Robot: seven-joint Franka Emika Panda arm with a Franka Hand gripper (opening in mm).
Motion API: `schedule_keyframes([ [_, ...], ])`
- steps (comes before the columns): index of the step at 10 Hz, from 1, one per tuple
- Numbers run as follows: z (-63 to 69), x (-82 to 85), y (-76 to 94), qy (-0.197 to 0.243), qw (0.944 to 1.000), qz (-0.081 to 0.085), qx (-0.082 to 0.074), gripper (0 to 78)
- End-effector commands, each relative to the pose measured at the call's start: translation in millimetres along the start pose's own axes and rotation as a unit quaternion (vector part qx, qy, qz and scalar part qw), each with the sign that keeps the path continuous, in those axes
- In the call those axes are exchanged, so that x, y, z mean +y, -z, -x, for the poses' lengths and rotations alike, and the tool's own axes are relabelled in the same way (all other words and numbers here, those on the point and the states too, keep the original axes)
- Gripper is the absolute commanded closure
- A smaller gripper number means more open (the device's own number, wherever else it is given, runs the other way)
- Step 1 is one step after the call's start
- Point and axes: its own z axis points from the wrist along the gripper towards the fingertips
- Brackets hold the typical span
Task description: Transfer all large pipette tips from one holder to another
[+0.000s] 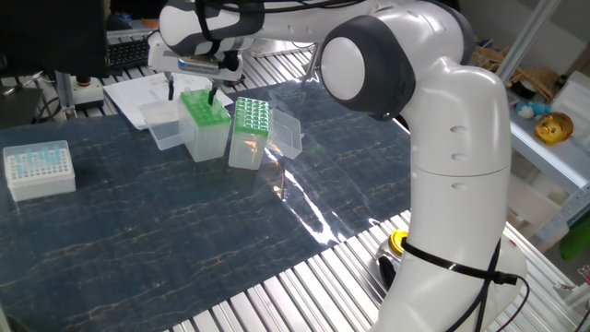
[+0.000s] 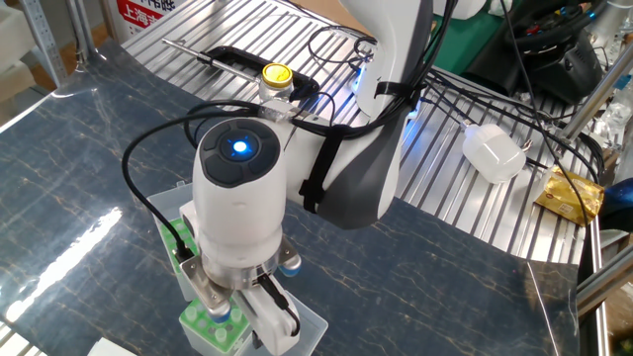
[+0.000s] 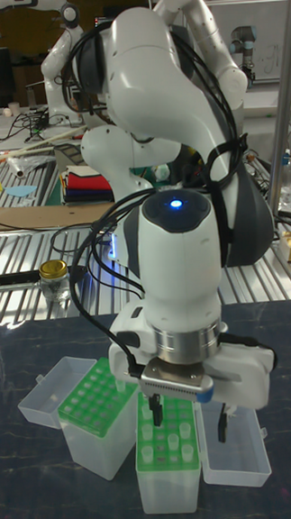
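Observation:
Two green racks stand side by side on the dark mat. My gripper (image 1: 190,90) hangs open just above the left rack (image 1: 205,109), its black fingers spread about as wide as the rack with nothing between them. In the tall fixed view the gripper (image 3: 189,419) is over this middle rack (image 3: 168,445), which holds a few large pipette tips (image 3: 175,440) near its front. The other rack (image 1: 251,117) tilts a little and shows rows of pale dots; from the tall fixed view it (image 3: 99,393) stands to the left. From the other side my wrist hides most of the rack (image 2: 203,326).
A white box of small pale-blue tips (image 1: 37,168) sits at the mat's left end. Clear hinged lids (image 1: 288,136) lie open beside the racks. A yellow-capped jar (image 2: 277,77) stands on the metal slats behind. My arm's base (image 1: 456,184) fills the right side.

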Motion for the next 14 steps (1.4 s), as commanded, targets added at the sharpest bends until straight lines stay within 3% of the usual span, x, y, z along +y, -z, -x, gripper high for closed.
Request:
schedule_keyframes([
  [1, 3.2, 0.3, 2.9, -0.006, 1.0000, 0.000, -0.001, 0.1],
  [8, 4.0, 0.5, 0.5, -0.012, 0.9999, 0.000, -0.002, 0.1],
  [9, 3.8, 0.9, 0.7, -0.013, 0.9999, 0.000, -0.002, 76.4],
  [14, 3.8, 0.9, 0.7, -0.013, 0.9999, 0.000, -0.002, 76.4],
])
